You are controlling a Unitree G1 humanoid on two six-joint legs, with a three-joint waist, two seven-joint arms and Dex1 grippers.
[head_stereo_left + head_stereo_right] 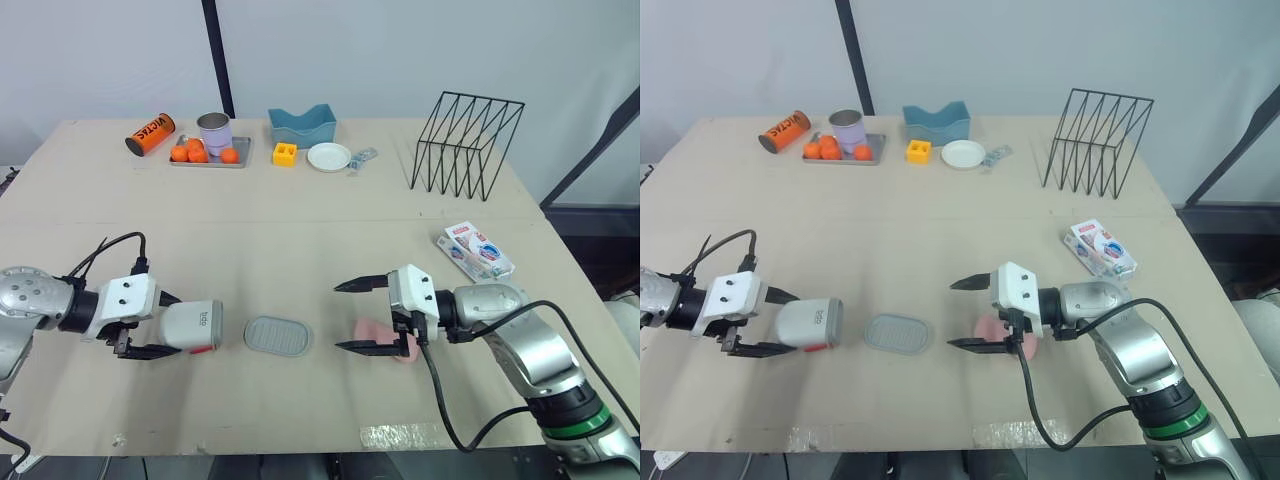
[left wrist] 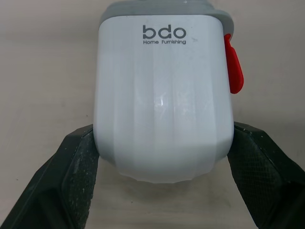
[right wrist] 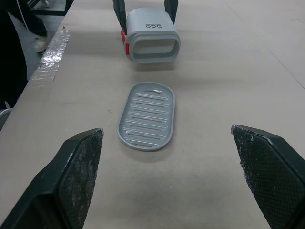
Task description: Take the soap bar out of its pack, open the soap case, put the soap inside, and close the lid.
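A white soap case [image 1: 190, 326] with a red latch lies on its side at the front left, its open mouth [image 3: 152, 47] facing right. My left gripper [image 1: 172, 325] is shut on it, one finger [image 2: 78, 157] pressed against each flank. A grey ribbed insert [image 1: 278, 336] lies flat just right of the case. My right gripper [image 1: 340, 317] stands wide open, pointing left at the insert [image 3: 147, 116]. A pink soap bar [image 1: 376, 331] lies on the table under that gripper, partly hidden by it. The soap pack [image 1: 476, 249] lies at the right edge.
A black wire rack [image 1: 465, 145] stands at the back right. Along the back are an orange can [image 1: 150, 133], a metal tray [image 1: 210, 160] with oranges and a cup, a yellow block [image 1: 285, 153], a blue dish [image 1: 302, 124] and a white plate [image 1: 329, 156].
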